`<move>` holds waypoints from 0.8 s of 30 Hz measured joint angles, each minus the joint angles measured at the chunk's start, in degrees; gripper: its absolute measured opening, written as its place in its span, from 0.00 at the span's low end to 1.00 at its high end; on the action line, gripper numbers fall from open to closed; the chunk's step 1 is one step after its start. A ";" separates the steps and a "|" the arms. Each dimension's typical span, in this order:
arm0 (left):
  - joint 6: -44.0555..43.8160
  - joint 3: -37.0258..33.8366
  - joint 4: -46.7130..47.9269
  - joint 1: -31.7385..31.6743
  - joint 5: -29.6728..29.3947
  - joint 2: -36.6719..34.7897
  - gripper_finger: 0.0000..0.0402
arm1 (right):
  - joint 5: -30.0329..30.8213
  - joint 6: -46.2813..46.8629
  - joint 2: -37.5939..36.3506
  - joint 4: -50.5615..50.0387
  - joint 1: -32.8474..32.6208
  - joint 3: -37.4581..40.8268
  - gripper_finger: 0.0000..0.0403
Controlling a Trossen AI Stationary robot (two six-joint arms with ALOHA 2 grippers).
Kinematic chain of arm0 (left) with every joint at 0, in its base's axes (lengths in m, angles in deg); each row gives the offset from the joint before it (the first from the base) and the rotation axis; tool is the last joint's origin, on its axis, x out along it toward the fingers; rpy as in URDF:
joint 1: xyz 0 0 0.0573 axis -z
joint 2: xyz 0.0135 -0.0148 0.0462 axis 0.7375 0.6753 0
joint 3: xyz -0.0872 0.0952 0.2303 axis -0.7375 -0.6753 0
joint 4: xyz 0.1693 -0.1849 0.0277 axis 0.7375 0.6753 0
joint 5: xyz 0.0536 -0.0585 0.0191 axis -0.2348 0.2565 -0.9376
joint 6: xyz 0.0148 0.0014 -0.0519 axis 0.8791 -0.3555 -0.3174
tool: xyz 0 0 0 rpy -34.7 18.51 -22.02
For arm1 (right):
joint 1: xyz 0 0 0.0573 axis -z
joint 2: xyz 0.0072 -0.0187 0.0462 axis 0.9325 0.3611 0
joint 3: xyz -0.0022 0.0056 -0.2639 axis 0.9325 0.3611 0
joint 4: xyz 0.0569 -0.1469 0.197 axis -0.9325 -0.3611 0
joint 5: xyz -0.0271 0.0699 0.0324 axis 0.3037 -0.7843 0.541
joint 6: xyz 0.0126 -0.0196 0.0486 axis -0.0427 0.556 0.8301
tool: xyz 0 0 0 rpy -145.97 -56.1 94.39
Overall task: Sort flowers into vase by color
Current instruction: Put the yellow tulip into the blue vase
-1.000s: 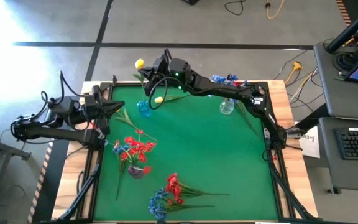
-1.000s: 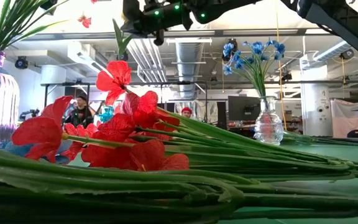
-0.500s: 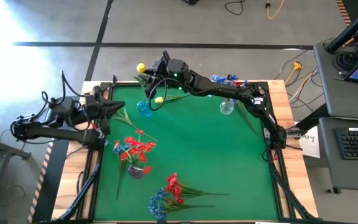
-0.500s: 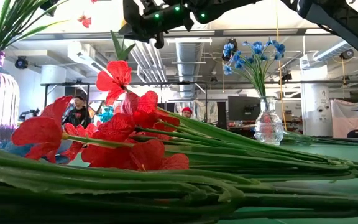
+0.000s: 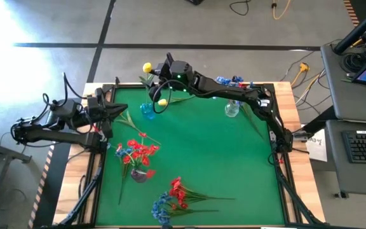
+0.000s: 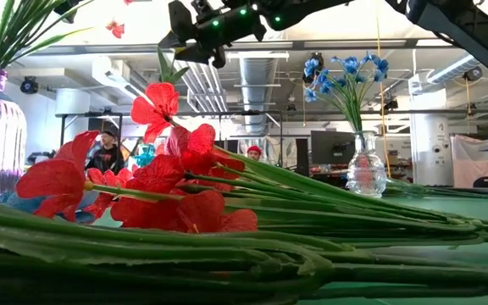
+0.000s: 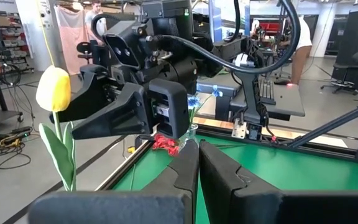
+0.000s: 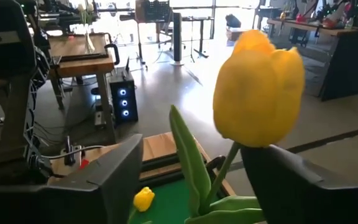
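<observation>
My right claw [image 5: 152, 71] hung with its fingers parted, the yellow tulip with a green stem [image 8: 257, 99] standing free between them over the small blue vase [image 5: 147, 111], with the other yellow bloom [image 5: 162, 102] lying beside the vase. My left claw [image 7: 197, 163], clenched on nothing, waited at the table's left edge. Whether the stem sat in the vase was hidden from me.

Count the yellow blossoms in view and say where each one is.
2. One yellow blossom stands past the table's far edge, by the right gripper. The other yellow blossom is lower, over the green mat beside the blue vase. More may be hidden.
</observation>
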 joint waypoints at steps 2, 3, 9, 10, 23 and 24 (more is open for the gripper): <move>-0.33 0.00 0.00 0.00 0.00 0.00 0.00 | 0.00 0.44 0.00 -0.17 0.00 0.00 0.72; -0.51 0.00 -0.01 0.00 0.00 0.00 0.00 | 0.00 0.42 -0.03 -0.41 0.00 0.00 0.75; -1.58 0.00 0.35 0.00 0.01 0.00 0.00 | -2.58 -3.21 -0.07 -1.67 0.02 0.00 0.87; -1.67 0.00 0.50 0.01 0.02 0.00 0.00 | -3.97 -4.14 -0.07 -1.64 0.02 0.00 0.88; -3.20 0.00 2.68 0.00 0.02 0.02 0.00 | -7.52 -8.67 -0.21 0.15 -0.24 0.00 0.90; -3.20 0.00 2.65 0.01 0.02 0.02 0.00 | -7.52 -8.60 -0.24 0.15 -0.24 -0.02 0.90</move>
